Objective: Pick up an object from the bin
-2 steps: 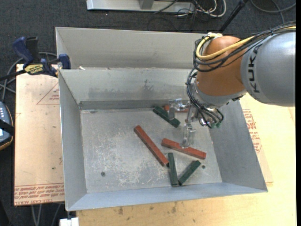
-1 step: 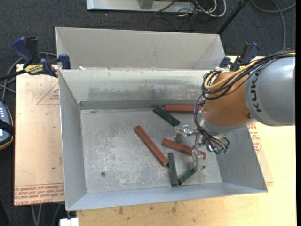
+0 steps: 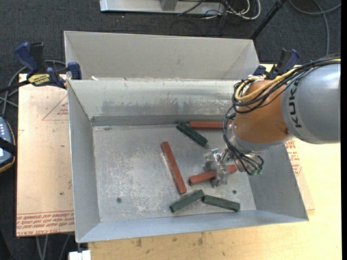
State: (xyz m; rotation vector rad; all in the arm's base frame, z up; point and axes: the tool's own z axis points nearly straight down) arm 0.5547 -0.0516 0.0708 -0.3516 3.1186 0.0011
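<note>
My gripper (image 3: 217,170) is down near the bin floor at the right of the middle. It is directly over a short red bar (image 3: 201,178) that lies flat, its left end sticking out from under the gripper and its right end showing on the other side. A longer red bar (image 3: 173,167) lies slantwise just left of it. Two dark green bars lie in front of the gripper, one (image 3: 186,201) tilted and one (image 3: 221,203) nearly level, their ends almost meeting.
At the back of the bin floor a dark green bar (image 3: 192,135) lies slantwise, and a red bar (image 3: 206,124) rests along the foot of the back wall. The orange-covered wrist and its cables hang over the bin's right side.
</note>
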